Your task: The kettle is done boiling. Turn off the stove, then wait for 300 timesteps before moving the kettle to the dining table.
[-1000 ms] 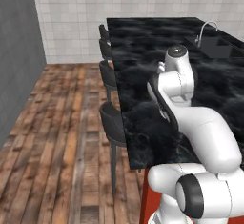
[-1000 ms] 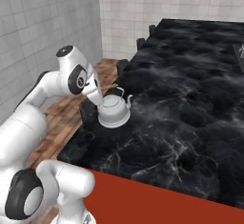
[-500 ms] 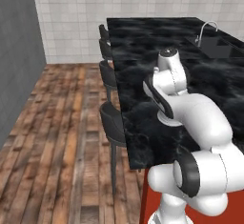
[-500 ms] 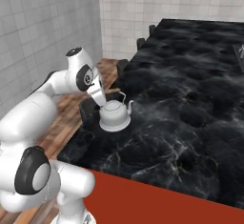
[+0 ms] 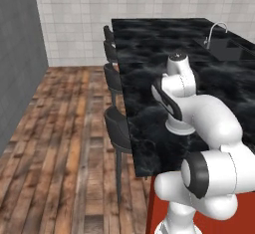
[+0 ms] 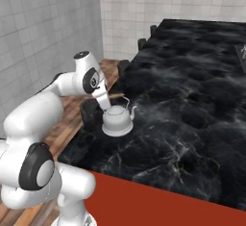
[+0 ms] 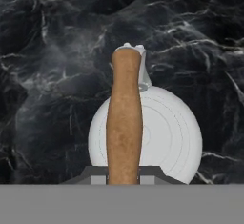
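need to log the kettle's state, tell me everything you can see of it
The kettle is squat, white, with a short spout and an arched orange-brown handle. It is upright over the dining table, near the chair-side edge. The gripper is shut on its handle; whether its base touches the marble is unclear.

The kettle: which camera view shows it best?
The right base view shows the kettle best: body, spout and lid, held over the table. The hand view looks straight down on its lid and orange-brown handle. In the left base view the arm hides it.
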